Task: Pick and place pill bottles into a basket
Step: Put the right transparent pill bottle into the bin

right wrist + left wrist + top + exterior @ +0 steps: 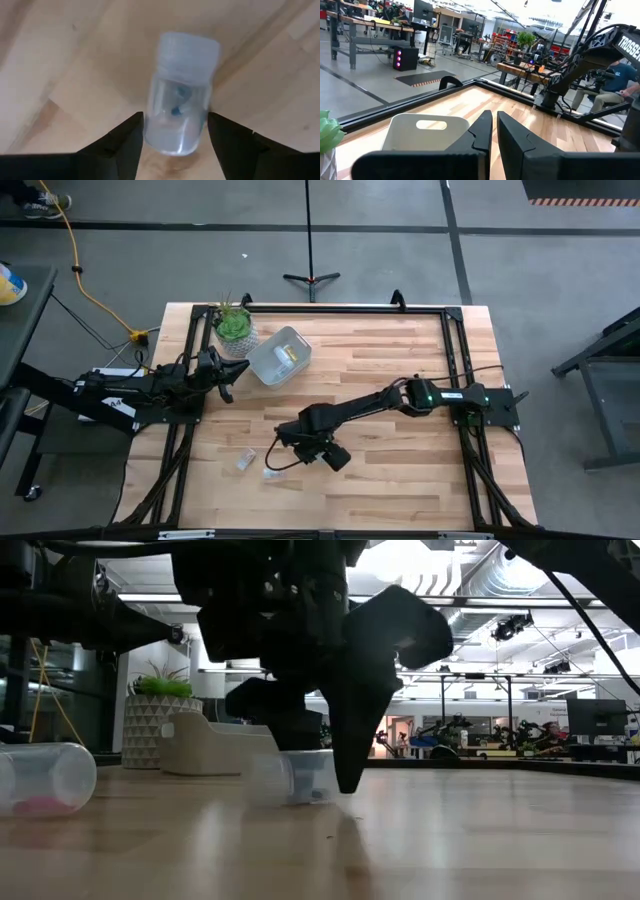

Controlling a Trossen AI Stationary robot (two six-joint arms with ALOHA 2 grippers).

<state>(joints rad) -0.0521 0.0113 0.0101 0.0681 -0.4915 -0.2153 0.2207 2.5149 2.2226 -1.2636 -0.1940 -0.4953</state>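
Overhead, the right gripper (324,448) hangs low at the frame's lower centre over a small clear pill bottle with a white cap (271,474), another clear bottle (244,461) lying just left of it, while the slightly open left gripper (228,372) waits beside the pale grey rectangular basket (266,364) at upper left. From the right wrist, the dark fingers (125,142) stand spread, flanking the lying bottle (180,107) on the light wooden table (60,60)

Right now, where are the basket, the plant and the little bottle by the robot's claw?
basket (266,364): high view, its near wall.
plant (233,325): high view, green leaves.
bottle (179,117): right wrist view, clear body between the fingers.
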